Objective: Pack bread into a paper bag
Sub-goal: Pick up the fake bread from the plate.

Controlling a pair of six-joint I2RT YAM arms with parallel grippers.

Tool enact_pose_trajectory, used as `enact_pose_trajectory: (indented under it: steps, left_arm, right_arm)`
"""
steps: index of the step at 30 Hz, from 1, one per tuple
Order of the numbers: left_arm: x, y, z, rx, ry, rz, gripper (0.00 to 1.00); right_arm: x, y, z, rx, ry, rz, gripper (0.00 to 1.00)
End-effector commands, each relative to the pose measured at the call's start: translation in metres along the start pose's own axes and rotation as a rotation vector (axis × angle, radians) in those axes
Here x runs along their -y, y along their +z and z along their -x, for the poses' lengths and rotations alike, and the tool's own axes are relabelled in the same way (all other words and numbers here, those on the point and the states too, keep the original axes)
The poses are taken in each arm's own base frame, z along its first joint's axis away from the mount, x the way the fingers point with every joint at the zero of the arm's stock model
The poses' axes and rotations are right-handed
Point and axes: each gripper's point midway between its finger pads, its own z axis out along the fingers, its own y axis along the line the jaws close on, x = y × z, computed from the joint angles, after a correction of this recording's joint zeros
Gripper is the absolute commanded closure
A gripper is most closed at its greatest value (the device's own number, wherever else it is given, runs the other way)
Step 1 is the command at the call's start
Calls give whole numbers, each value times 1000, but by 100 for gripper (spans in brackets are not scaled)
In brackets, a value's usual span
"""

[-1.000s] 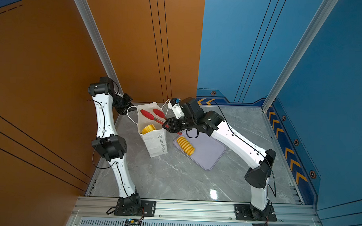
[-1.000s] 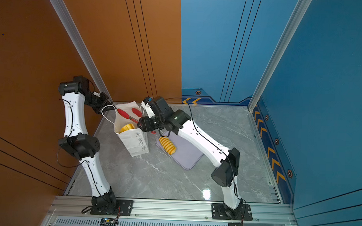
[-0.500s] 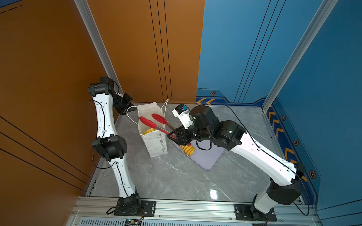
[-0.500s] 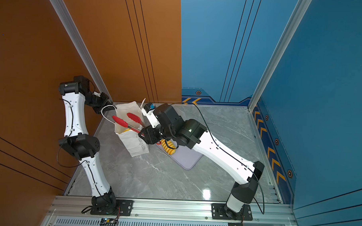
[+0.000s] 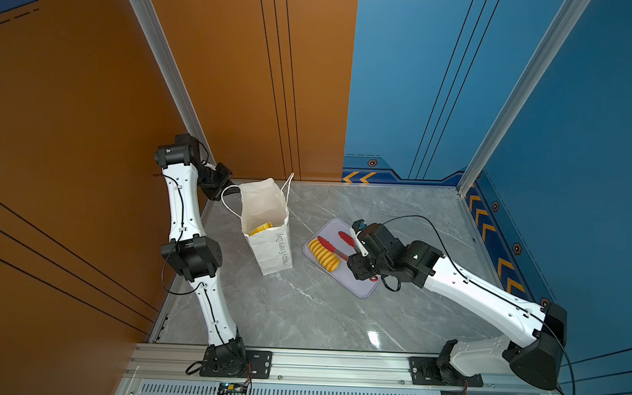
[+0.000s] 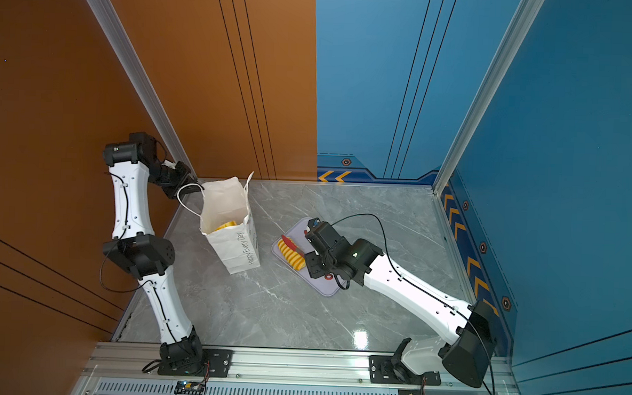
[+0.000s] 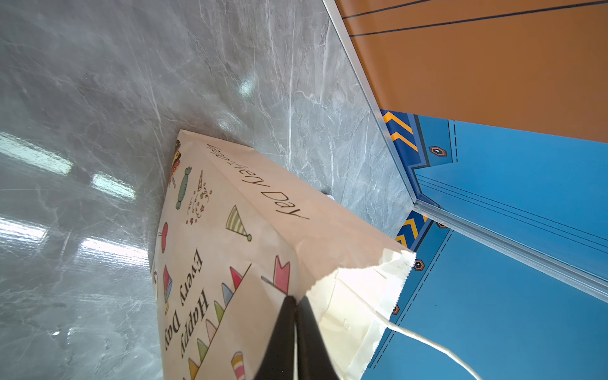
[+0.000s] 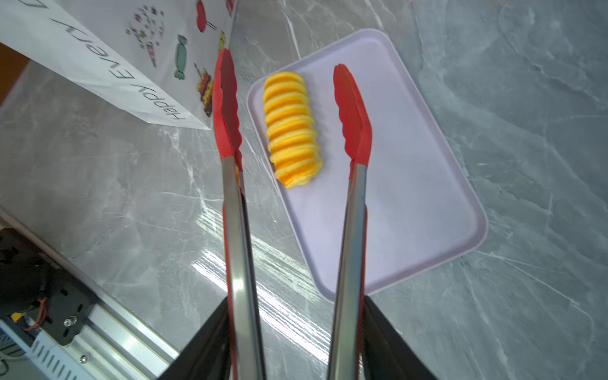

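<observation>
A grey marble tabletop (image 5: 321, 321) is bounded by an orange wall (image 5: 239, 76) and a blue wall (image 5: 419, 82). A lilac tray (image 8: 411, 197) is laid flat on it. Steel tongs (image 8: 238, 230) are spread above: one red tip is over the tray, the other just beside its edge. An aluminium rail (image 5: 337, 365) is fitted along the front.

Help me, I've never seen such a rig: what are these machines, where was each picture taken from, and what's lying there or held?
Two white robot arms are bolted at the edge of a grey table. Two pictures look down from overhead; two come from cameras on the arms' wrists. The left arm has its jaws shut on the rim of the paper bag; yellow bread lies inside. The right arm holds red-tipped tongs in its jaws, spread above a ridged loaf on a lilac tray.
</observation>
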Motion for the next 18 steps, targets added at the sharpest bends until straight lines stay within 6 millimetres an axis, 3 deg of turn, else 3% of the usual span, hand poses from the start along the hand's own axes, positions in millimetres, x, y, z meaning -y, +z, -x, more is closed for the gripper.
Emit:
enact_pose_trajectory:
  steps: [1, 18]
  left_arm:
    - [-15, 1, -30, -127, -76, 53, 92]
    - [-15, 0, -30, -125, -77, 51, 92]
  right_arm:
    - [3, 0, 4, 49, 27, 11, 40]
    - [-21, 85, 1, -101, 10, 51, 43]
